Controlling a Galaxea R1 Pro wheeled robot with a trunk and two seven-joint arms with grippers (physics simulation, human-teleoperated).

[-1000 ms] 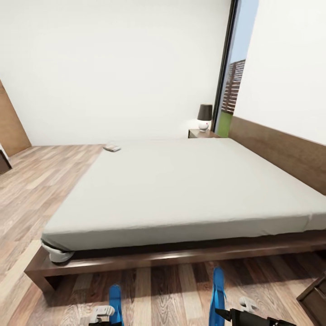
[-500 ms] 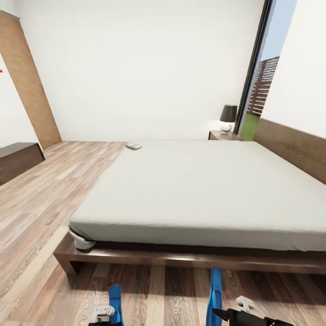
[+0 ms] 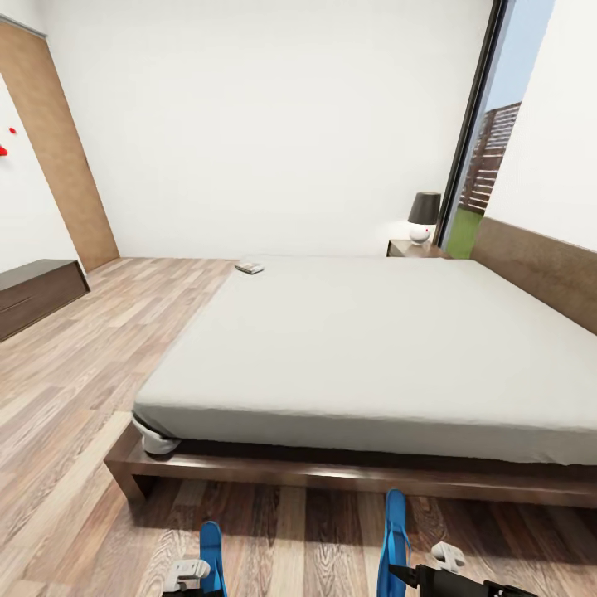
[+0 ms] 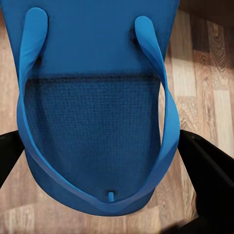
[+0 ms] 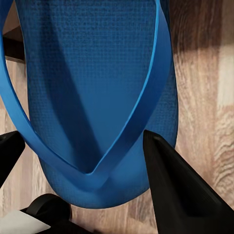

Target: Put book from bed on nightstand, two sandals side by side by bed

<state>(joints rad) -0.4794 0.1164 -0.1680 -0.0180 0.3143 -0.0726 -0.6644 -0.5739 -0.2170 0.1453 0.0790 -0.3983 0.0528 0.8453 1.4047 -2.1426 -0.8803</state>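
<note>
- Since a second ago the camera has swung left; the bed [image 3: 373,348] itself hasn't shifted.
- Left gripper [image 4: 105,161] grasps one sandal [image 4: 92,122]; right gripper [image 5: 83,161] grasps the other sandal [image 5: 92,92].
- Best lowered flat, soles parallel, beside the bed's near edge.

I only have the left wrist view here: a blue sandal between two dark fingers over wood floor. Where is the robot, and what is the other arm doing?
Observer: Head view: the robot faces the bed side-on, close to its frame.
Reviewer: And the right gripper?
Observer: The right gripper holds the second sandal, fingers either side of it.
Reviewer: Is the book anywhere?
Observer: A small book lies on the bed's far corner; a nightstand with a lamp stands beyond.
</note>
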